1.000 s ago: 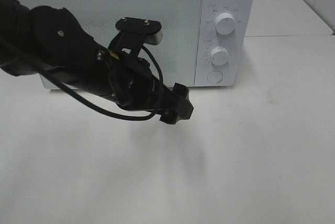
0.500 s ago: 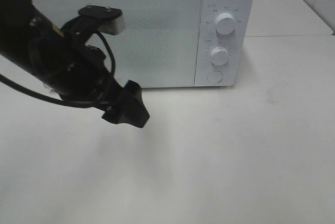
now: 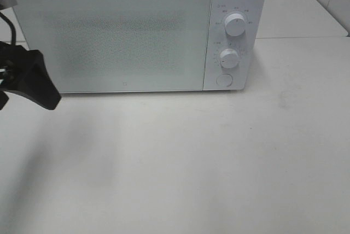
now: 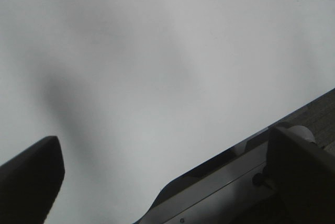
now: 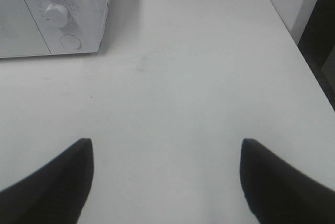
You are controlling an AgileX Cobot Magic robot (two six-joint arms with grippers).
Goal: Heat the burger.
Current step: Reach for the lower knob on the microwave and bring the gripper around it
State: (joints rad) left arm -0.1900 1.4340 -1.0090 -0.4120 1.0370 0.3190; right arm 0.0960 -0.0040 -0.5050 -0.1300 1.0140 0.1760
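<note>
the left pincer (image 3: 41,86), which a second ago hung in front of the microwave oven (image 3: 126,31), has swung back to the left edge of the high view, leaving most of the shut door in sight. its wrist camera shows fingers (image 4: 31,177) spread wide over bare white tabletop (image 3: 219,163), gripping nothing. the right pincer (image 5: 166,144), seen only by its own camera, is likewise wide apart and empty, facing bare tabletop, with the oven's lower dial (image 5: 54,13) and round button (image 5: 69,41) at the upper left of its view. the burger shows in no view, so its place and look cannot be told.
</note>
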